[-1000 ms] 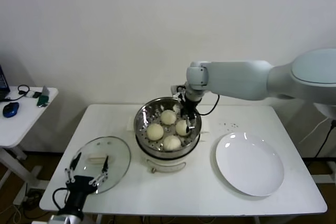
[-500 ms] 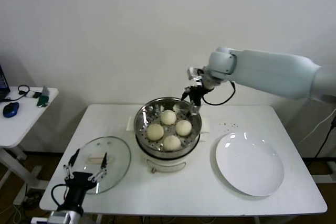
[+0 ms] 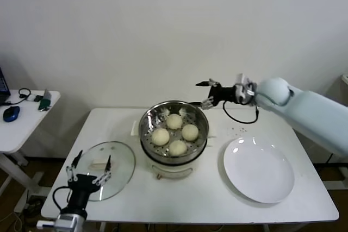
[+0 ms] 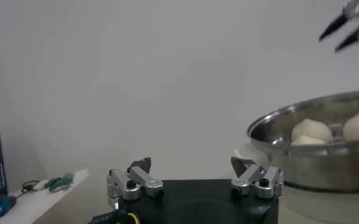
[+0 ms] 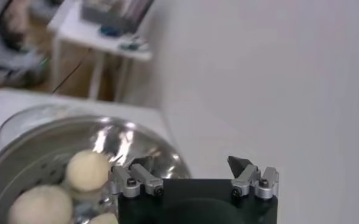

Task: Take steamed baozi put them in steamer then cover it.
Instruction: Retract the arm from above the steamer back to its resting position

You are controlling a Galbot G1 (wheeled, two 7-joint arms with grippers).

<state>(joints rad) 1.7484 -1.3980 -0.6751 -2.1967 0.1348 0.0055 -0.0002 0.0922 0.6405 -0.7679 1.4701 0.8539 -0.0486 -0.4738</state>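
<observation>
Several cream-white baozi (image 3: 174,132) lie in the shiny steel steamer (image 3: 147,117) on its white pot base at the table's middle. The same baozi (image 5: 88,171) and the steamer (image 5: 21,158) show in the right wrist view. My right gripper (image 3: 207,93) hangs open and empty in the air just behind the steamer's right rim. The glass cover (image 3: 114,158) lies flat on the table to the steamer's left. My left gripper (image 3: 88,169) stands open over the cover's near edge, empty. The left wrist view shows the steamer (image 4: 301,128) with baozi (image 4: 312,129).
A big white plate (image 3: 259,169) lies bare on the table's right side. A small side table (image 3: 22,118) with a mouse and cables stands at the far left. The wall runs close behind the table.
My right arm has lifted out of the steamer and swung back to the right, leaving a bun behind. The left gripper has stayed over the cover's near edge.
</observation>
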